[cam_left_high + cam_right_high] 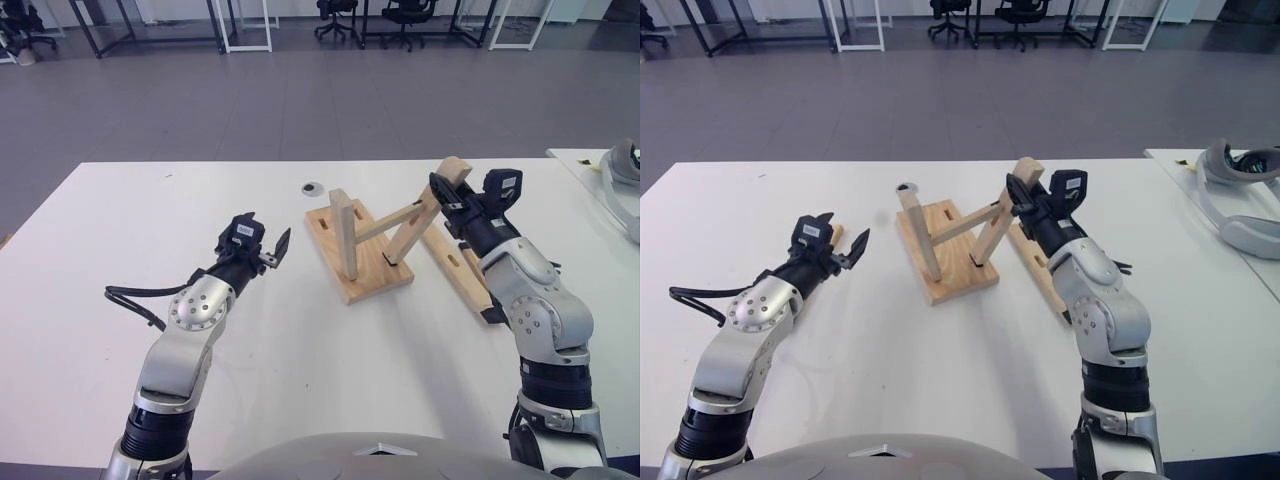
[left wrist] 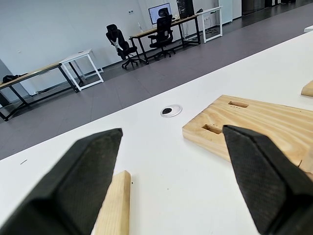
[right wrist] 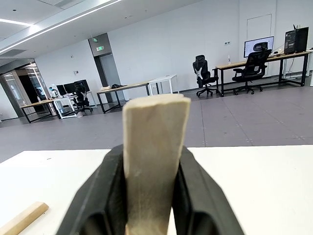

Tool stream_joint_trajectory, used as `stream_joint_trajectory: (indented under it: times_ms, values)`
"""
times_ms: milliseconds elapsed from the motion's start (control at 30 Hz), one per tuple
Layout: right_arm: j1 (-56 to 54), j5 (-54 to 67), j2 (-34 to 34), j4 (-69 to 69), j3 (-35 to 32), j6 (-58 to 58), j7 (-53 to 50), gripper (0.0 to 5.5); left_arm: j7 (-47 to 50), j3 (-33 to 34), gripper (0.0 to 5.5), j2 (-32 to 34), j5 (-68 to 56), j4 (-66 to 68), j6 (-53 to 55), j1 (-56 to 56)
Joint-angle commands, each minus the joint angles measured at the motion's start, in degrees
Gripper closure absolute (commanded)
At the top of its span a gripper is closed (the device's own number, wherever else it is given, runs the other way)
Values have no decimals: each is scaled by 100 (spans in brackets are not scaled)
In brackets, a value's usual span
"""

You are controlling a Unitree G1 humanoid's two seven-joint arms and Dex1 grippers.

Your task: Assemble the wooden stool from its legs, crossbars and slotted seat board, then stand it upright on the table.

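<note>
The slotted seat board (image 1: 375, 268) lies flat mid-table with one leg (image 1: 343, 232) standing upright in it. A crossbar (image 1: 385, 224) runs from that leg to a second, tilted leg (image 1: 425, 212), whose lower end rests at the board. My right gripper (image 1: 447, 200) is shut on the upper part of this tilted leg (image 3: 154, 147). A long slotted plank (image 1: 458, 268) lies on the table under the right arm. My left gripper (image 1: 843, 234) is open, low over a short loose wooden stick (image 2: 115, 205), left of the seat board (image 2: 259, 120).
A round cable grommet (image 1: 313, 187) sits in the table behind the board. A black cable (image 1: 130, 297) trails beside the left arm. A headset (image 1: 1240, 195) lies on the neighbouring table to the right. White table (image 1: 150, 220) surface stretches to the left.
</note>
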Motion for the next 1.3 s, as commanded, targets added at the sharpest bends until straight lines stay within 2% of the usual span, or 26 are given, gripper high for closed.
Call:
stream_joint_trajectory:
  times_ms: [33, 233, 433, 600, 700, 733, 933, 1100, 1300]
  values:
    - [410, -475, -147, 320, 362, 442, -25, 448, -25, -15, 173, 39, 88, 9, 47, -55]
    - [552, -1005, -389, 77, 983, 574, 22, 448, 8, -41, 173, 0, 95, 31, 31, -50]
    - [485, -523, -146, 330, 412, 777, -178, 448, 11, -50, 173, 1, 88, 33, 27, -28]
    - [427, 454, 255, 633, -228, 1224, -187, 448, 7, -55, 173, 8, 89, 26, 23, -16]
    - [391, 746, 295, 681, -305, 1323, -91, 448, -8, -54, 173, 23, 86, 20, 26, -16]
    - [367, 750, 265, 652, -261, 1311, -56, 412, -14, -50, 173, 33, 85, 16, 30, -18]
    - [282, 712, 259, 441, -198, 1254, -45, 305, -36, -35, 173, 56, 76, -11, 44, -9]
    - [193, 431, 243, 153, -53, 1018, -21, 299, -29, -60, 173, 37, 84, 10, 37, -32]
    - [-197, 755, 560, -143, -294, 981, -190, 299, -22, -118, 173, 7, 96, 34, 13, -41]
